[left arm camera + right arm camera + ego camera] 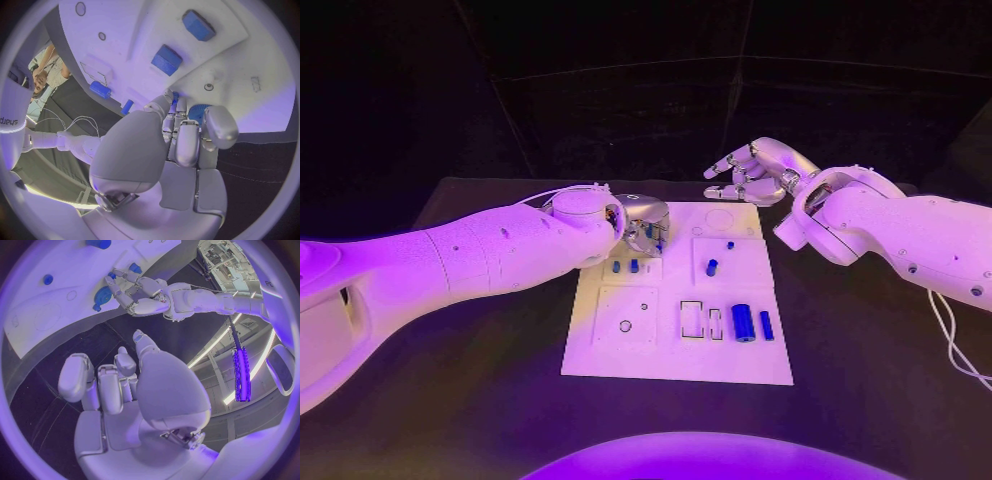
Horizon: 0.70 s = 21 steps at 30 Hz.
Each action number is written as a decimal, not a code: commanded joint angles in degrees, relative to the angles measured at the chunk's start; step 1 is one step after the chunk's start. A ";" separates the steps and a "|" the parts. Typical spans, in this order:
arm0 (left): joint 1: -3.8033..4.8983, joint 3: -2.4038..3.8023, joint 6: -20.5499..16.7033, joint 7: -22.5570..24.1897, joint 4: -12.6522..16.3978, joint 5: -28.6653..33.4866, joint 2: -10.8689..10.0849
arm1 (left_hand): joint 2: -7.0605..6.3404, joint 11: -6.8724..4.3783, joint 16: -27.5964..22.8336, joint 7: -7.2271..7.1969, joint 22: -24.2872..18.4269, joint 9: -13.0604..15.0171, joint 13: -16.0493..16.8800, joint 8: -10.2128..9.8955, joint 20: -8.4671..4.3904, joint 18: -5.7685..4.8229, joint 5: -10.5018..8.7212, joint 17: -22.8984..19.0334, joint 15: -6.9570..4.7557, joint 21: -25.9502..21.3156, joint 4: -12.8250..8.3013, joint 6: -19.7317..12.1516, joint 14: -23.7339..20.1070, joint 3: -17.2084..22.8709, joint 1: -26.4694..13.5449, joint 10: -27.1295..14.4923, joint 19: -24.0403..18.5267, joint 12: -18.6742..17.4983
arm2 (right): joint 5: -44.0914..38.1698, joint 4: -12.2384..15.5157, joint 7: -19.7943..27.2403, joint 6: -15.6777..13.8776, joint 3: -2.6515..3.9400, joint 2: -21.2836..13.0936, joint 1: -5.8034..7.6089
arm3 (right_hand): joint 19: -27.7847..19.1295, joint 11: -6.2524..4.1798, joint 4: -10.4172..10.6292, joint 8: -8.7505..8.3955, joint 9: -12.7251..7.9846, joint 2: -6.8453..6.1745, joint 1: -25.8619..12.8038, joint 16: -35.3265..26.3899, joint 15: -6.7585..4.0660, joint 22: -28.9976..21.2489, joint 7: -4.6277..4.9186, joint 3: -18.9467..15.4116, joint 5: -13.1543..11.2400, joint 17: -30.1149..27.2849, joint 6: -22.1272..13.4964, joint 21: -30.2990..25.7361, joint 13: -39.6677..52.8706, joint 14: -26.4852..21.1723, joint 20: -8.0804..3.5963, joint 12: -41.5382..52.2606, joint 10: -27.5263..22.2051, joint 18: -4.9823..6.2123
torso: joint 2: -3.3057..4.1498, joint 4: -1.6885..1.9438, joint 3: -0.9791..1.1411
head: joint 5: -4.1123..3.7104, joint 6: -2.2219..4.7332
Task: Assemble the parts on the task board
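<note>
Head view: the left hand (638,222) is seen lowered over the far left corner of the board (610,345), fingers curled down beside small blue parts (625,266), while the right hand (759,172) is held off the board's far edge with fingers apart and nothing in them. Left wrist view: a blue round part (199,111) is seen at the curled fingertips (187,145), though whether it is gripped cannot be told, so a firm pinch should be confirmed before lifting. Right wrist view: the spread empty hand is confirmed, and it is best kept well apart until the part is seated.
</note>
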 commanded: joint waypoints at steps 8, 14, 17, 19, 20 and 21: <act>-0.11 -0.05 -3.52 0.45 0.06 0.74 -0.39 | -0.88 0.53 0.36 0.71 1.07 -0.64 -0.19 -2.26 0.06 -0.96 -0.08 -0.52 -0.07 0.95 -1.85 0.55 0.58 4.62 0.01 1.37 0.28 -3.13 | -0.09 0.09 0.38 -0.30 0.04 -0.03 0.11 | -0.47 -0.14 0.15 0.23 0.03 0.61 0.19 -0.20 -0.39 -0.02 0.09 -0.29 0.31 4.33 0.37 -0.36 0.00 3.52 -0.12 -0.24 0.02 0.68 | -0.01 0.03 0.00 | -0.01 0.11; -0.11 -0.03 -4.89 1.19 0.93 1.26 -1.08 | -1.32 0.56 0.50 0.79 1.37 -0.79 -0.16 -2.86 0.13 -0.95 -0.08 -0.59 -0.01 1.10 -2.54 0.99 0.59 6.39 -0.47 1.99 0.20 -4.21 | -0.09 0.05 0.42 -0.29 0.04 0.00 0.11 | -0.47 -0.14 0.15 0.23 0.03 0.61 0.19 -0.20 -0.39 -0.02 0.09 -0.29 0.31 4.33 0.37 -0.36 0.00 3.52 -0.12 -0.24 0.02 0.68 | 0.00 0.06 -0.04 | -0.05 0.11; -0.11 0.10 -5.53 1.44 2.55 2.54 -2.24 | -1.75 0.61 0.60 0.86 1.51 -0.88 -0.12 -3.32 0.17 -0.92 -0.12 -0.70 0.02 1.10 -3.00 1.34 0.59 7.66 -1.12 2.51 0.11 -5.06 | -0.09 0.02 0.46 -0.29 0.04 -0.02 0.11 | -0.47 -0.14 0.15 0.23 0.03 0.61 0.19 -0.20 -0.39 -0.02 0.09 -0.29 0.31 4.33 0.37 -0.36 0.00 3.52 -0.12 -0.24 0.02 0.68 | -0.06 0.05 -0.02 | -0.12 0.19; -0.10 0.79 -5.77 1.47 3.59 3.12 -2.96 | -1.75 0.61 0.60 0.86 1.51 -0.88 -0.12 -3.32 0.17 -0.92 -0.12 -0.70 0.02 1.10 -3.00 1.34 0.59 7.66 -1.12 2.51 0.11 -5.06 | -0.09 0.00 0.47 -0.30 0.04 -0.04 0.11 | -0.47 -0.14 0.15 0.23 0.03 0.61 0.19 -0.20 -0.39 -0.02 0.09 -0.29 0.31 4.33 0.37 -0.36 0.00 3.52 -0.12 -0.24 0.02 0.68 | -0.07 0.06 0.01 | -0.06 0.28; -0.10 1.17 -5.85 1.45 4.13 3.45 -3.36 | -1.81 0.62 0.62 0.88 1.56 -0.90 -0.11 -3.39 0.18 -0.93 -0.12 -0.71 0.03 1.13 -3.08 1.39 0.60 7.84 -1.20 2.58 0.11 -5.19 | -0.09 0.00 0.48 -0.30 0.04 -0.07 0.11 | -0.47 -0.14 0.15 0.23 0.03 0.61 0.19 -0.20 -0.39 -0.02 0.09 -0.29 0.31 4.33 0.37 -0.36 0.00 3.52 -0.12 -0.24 0.02 0.68 | -0.07 0.08 0.01 | -0.05 0.34; -0.10 1.37 -5.91 1.43 4.48 3.63 -3.64 | -1.88 0.63 0.63 0.90 1.62 -0.91 -0.10 -3.46 0.18 -0.93 -0.12 -0.72 0.03 1.17 -3.16 1.44 0.60 8.03 -1.29 2.65 0.11 -5.31 | -0.09 -0.01 0.49 -0.31 0.04 -0.08 0.11 | -0.47 -0.14 0.15 0.23 0.03 0.61 0.19 -0.20 -0.39 -0.02 0.09 -0.29 0.31 4.33 0.37 -0.36 0.00 3.52 -0.12 -0.24 0.02 0.68 | -0.07 0.10 0.00 | -0.04 0.35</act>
